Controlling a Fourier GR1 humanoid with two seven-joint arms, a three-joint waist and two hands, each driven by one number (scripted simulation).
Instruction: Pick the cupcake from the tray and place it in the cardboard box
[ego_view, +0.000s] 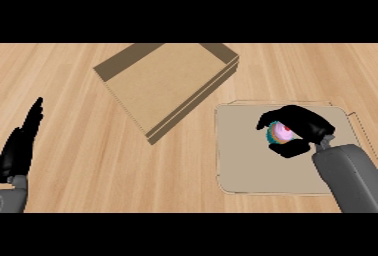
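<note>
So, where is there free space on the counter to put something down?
Bare counter lies between the left hand, resting at the left edge, and the tray, below the cardboard box. More lies right of the box, above the tray. It is crowded on the tray, where the right hand curls round the cupcake.

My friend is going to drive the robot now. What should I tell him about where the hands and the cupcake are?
Right hand: curled round the cupcake, over the tray. Whether the cupcake has left the tray's surface cannot be told.
Left hand: open, fingers up, resting at the view's left edge, holding nothing.
Cardboard box: on the counter, up and to the left of the tray, open, nothing in it.
Done: the cupcake is grasped.
Left: carry it up and to the left over the box, lower it inside and open the hand.
</note>
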